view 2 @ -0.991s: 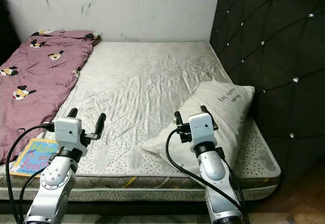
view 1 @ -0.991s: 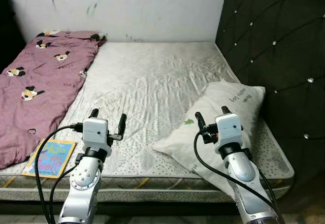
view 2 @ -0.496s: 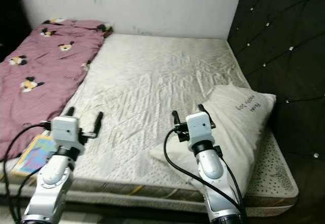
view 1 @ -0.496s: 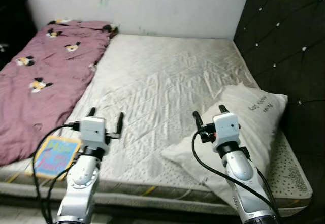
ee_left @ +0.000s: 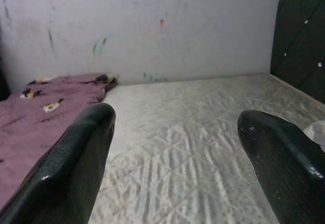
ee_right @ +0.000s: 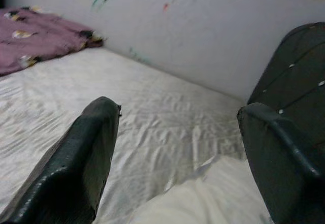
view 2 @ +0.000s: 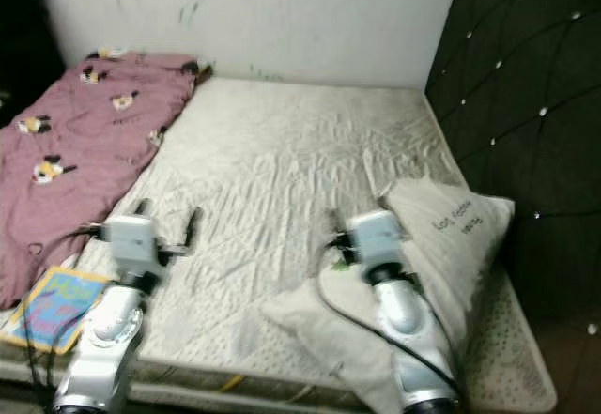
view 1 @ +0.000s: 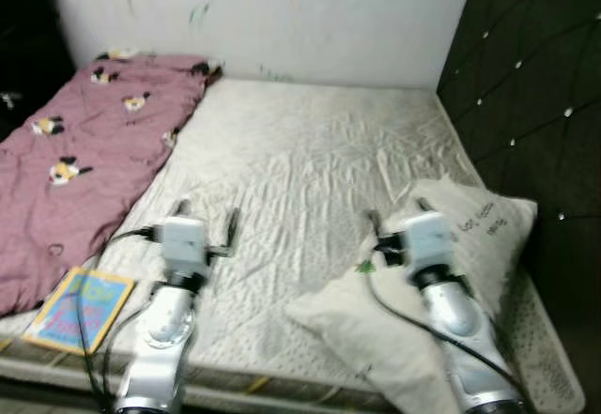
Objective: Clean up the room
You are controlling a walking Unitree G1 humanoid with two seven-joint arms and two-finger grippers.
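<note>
mattress point(view 1: 310, 161): pale quilted cloth, matt, creased all over, tiny dotted print near the edge
blanket point(view 1: 75, 151): soft mauve cloth, matt, cartoon print, a bit rumpled
pillow point(view 1: 441, 273): off-white cloth, matt, wrinkly, dark lettering on it
headboard point(view 1: 526, 85): dark tufted padding, matt, shiny little studs
book point(view 1: 80, 306): glossy-ish paper cover, bright blue and yellow
wall point(view 1: 282, 10): matt white paint, scuffed, few colour smears
left gripper point(ee_left: 172, 153): smooth black fingers, look like plastic, slight sheen
right gripper point(ee_right: 177, 158): same smooth black finish
arms point(view 1: 160, 339): silver, metallic look, glossy

A wide quilted mattress point(view 1: 300, 170) carries a maroon printed blanket point(view 1: 75, 161) at left, a white pillow point(view 1: 441, 273) at right beside the dark tufted headboard point(view 1: 526, 85); a colourful picture book point(view 1: 80, 309) lies at the near-left edge.
</note>
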